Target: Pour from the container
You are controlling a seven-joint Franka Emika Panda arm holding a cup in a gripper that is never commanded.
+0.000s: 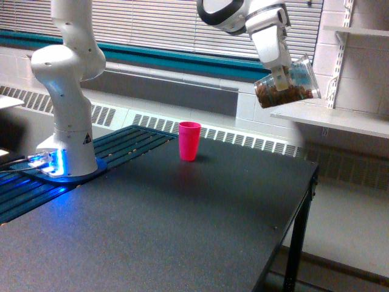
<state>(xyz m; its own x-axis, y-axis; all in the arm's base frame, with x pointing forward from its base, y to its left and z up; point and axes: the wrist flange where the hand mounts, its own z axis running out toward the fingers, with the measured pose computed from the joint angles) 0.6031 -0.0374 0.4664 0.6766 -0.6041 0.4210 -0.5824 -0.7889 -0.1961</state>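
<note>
**Clear cup held tilted high at the upper right**

The gripper has its jaws pinching the container, a clear cup with brown bits inside, tipped on its side in the upper right of the frame. Well below and to its left, a pink cup stands upright on the dark table.
</note>
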